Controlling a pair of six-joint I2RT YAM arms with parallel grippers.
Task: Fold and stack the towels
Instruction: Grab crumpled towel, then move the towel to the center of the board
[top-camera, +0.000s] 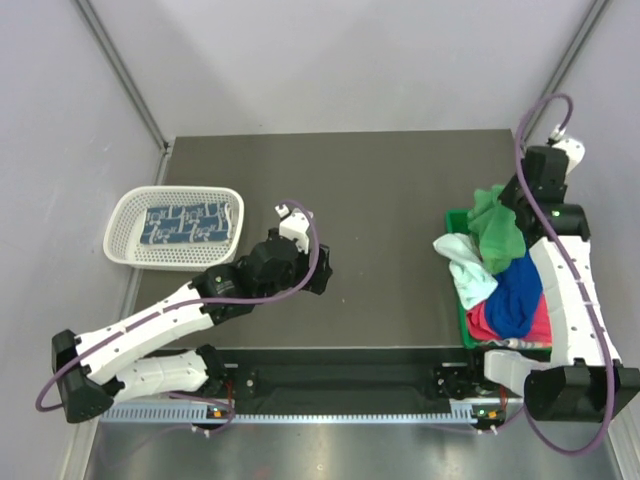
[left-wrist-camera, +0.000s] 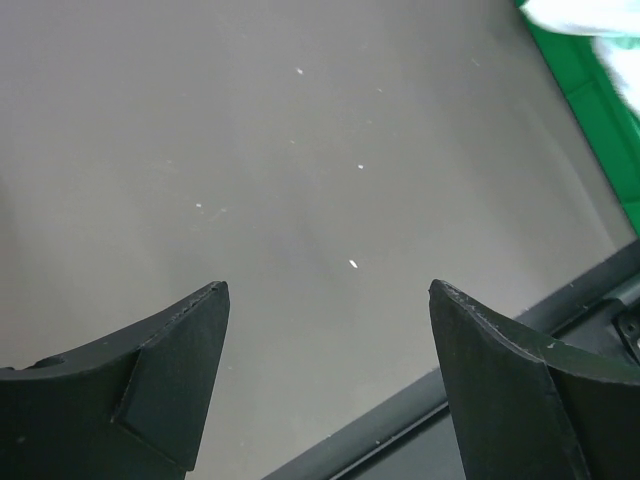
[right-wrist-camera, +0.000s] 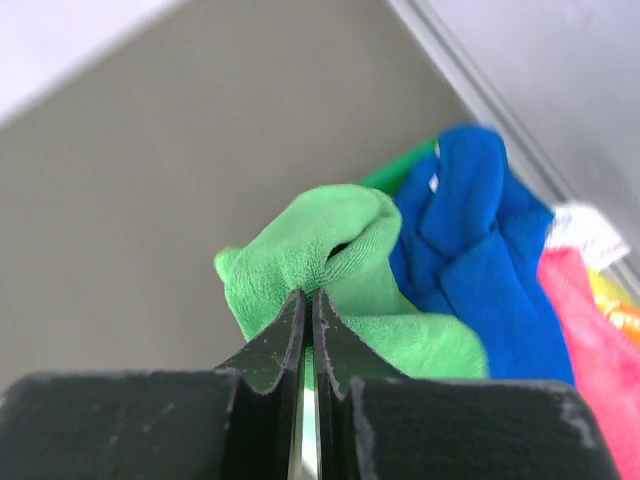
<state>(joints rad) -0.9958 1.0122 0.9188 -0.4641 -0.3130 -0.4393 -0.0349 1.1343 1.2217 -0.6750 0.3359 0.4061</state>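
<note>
One green towel (right-wrist-camera: 340, 235) hangs pinched in the fully closed right end effector (right-wrist-camera: 308, 303).

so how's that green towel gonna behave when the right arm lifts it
Probably floppy: the green towel is bunched in soft folds where the right gripper pinches it, so it should hang and unfurl. Likely light, being fluffy cloth. It lies against the blue towel, so it may drag that a little.
</note>
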